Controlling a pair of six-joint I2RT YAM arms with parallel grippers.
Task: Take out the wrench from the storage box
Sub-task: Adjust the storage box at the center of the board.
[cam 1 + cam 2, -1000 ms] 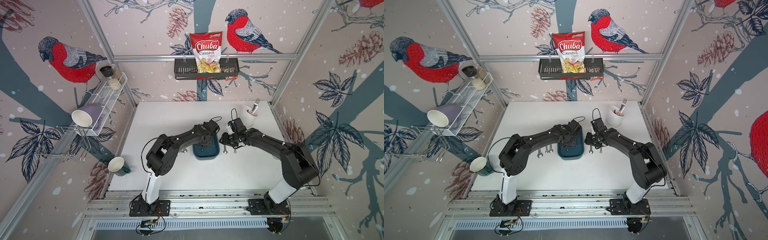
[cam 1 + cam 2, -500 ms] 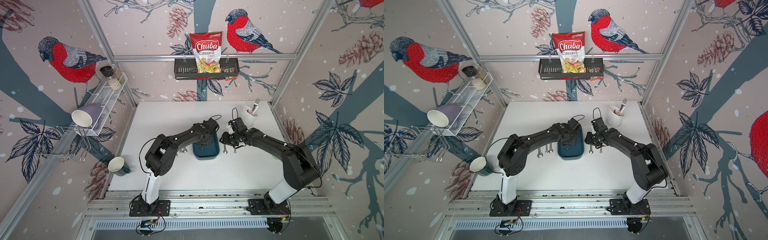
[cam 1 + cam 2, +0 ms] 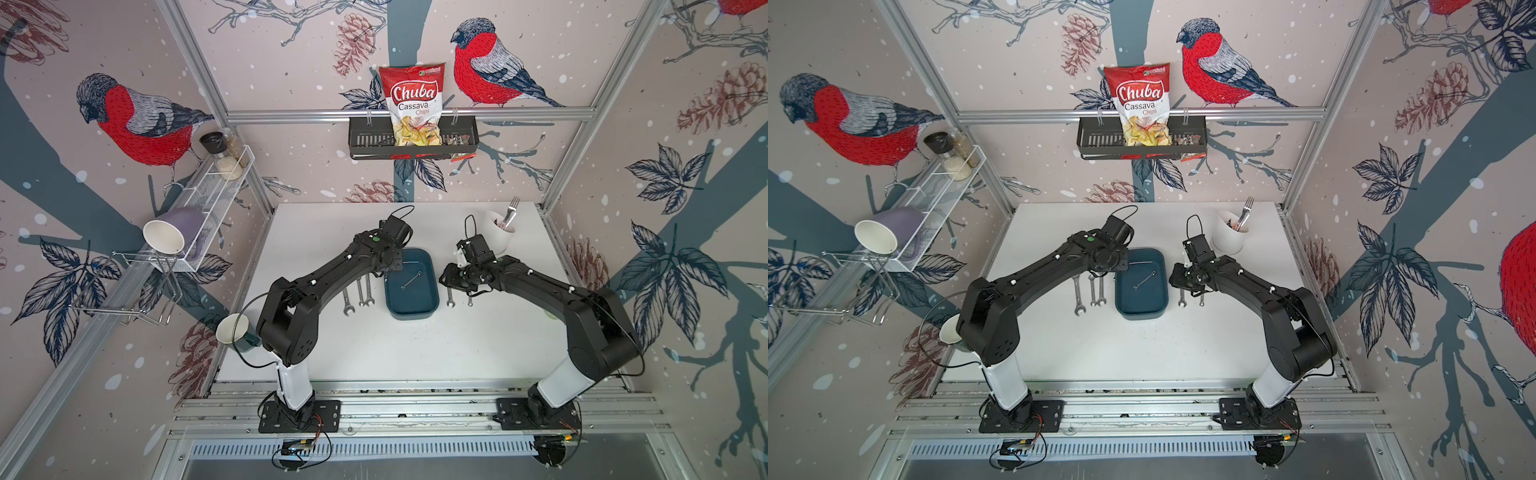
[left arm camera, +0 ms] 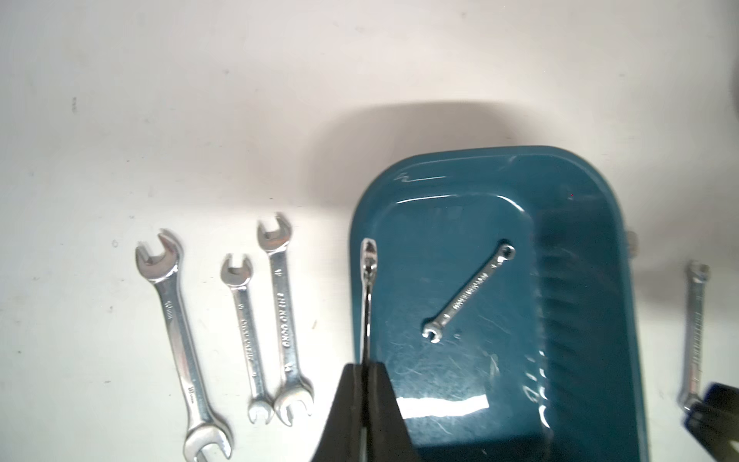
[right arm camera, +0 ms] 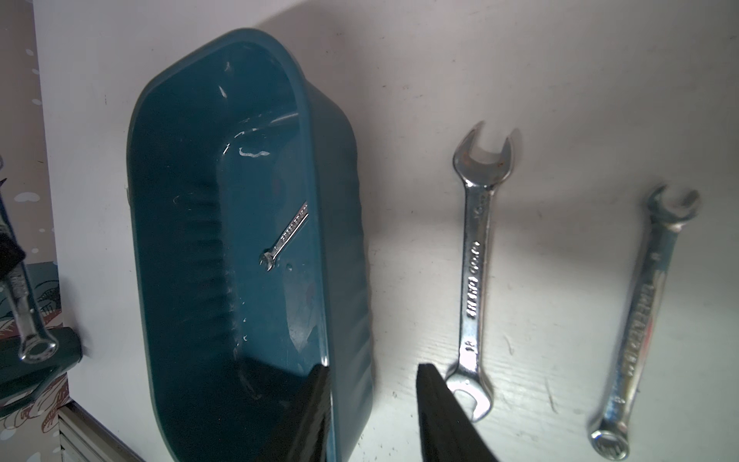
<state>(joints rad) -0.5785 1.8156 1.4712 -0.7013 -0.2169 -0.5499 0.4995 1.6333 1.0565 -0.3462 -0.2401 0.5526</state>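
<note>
- The left tool [image 4: 363, 366] is shut tight on a thin wrench [image 4: 367, 288], close to one of its ends.
- That wrench is up in the air. It sticks out over the rim of the box [image 4: 580, 320], on the left arm's side.
- A small wrench [image 4: 468, 296] lies flat and slanted on the box floor. It touches no wall.
- The right tool [image 5: 370, 368] has its fingers apart, one inside the box and one outside, with the wall between them. A gap shows by the outside finger, so I think it is not squeezing.
- The wrench is hard metal. It will not bend or break.
- It is shiny and smooth, and it is held by one end, so I think it can swing or slip.
- The small wrench looks very light. It lies flat, so it may be hard to get under. The middle of its bar looks like the best spot to pinch.
- More wrenches lie on the counter [image 4: 160, 120] on both sides of the box.
</note>
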